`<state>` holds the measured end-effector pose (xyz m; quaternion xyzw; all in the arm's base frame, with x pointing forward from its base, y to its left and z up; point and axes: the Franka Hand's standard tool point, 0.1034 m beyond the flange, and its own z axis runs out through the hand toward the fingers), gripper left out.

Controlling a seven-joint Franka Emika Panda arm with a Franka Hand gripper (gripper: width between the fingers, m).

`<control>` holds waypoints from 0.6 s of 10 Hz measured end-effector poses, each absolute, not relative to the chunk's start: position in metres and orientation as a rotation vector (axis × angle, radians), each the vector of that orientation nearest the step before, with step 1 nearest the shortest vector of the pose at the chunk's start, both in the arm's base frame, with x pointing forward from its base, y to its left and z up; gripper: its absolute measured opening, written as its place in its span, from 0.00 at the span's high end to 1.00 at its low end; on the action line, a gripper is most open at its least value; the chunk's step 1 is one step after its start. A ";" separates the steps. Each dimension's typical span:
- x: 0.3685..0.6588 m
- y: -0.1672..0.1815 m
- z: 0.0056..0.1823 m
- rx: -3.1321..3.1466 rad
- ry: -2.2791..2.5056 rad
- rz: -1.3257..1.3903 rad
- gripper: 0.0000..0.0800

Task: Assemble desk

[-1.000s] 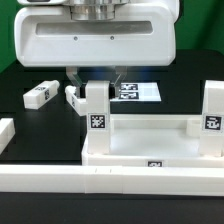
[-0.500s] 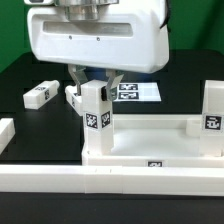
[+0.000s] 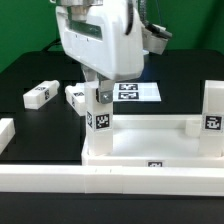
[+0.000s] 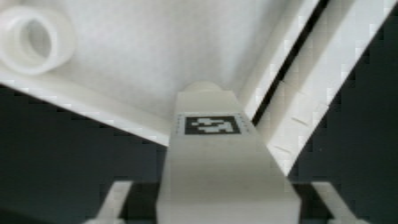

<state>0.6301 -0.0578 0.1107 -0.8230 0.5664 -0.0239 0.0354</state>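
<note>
The white desk top (image 3: 150,142) lies with its rim up, against the front rail. One square white leg (image 3: 101,122) stands in its corner socket on the exterior view's left. My gripper (image 3: 100,96) reaches down over this leg and is shut on its upper part. In the wrist view the tagged leg (image 4: 222,150) runs between my gripper's (image 4: 210,208) two fingers, with the desk top's round socket (image 4: 32,40) beyond. A second leg (image 3: 213,110) stands at the corner on the exterior view's right. Two loose legs (image 3: 38,95) (image 3: 76,97) lie on the black table behind.
A long white border rail (image 3: 60,182) runs along the front, with a short piece (image 3: 5,135) at the exterior view's left. The marker board (image 3: 137,91) lies flat behind the desk top, partly hidden by my gripper.
My gripper has turned about its vertical axis. The leg in it has turned with it, so its tags face differently.
</note>
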 end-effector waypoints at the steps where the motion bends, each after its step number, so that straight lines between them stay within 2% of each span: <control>1: 0.630 -0.057 0.111 -2.500 1.780 -0.072 0.64; 2: 0.630 -0.057 0.111 -2.487 1.796 -0.071 0.64; 3: 0.630 -0.057 0.110 -2.518 1.753 -0.073 0.55; 4: 0.630 -0.058 0.110 -2.598 1.638 -0.079 0.32; 5: 0.629 -0.058 0.109 -2.657 1.547 -0.082 0.32; 6: 0.629 -0.058 0.109 -2.734 1.411 -0.088 0.21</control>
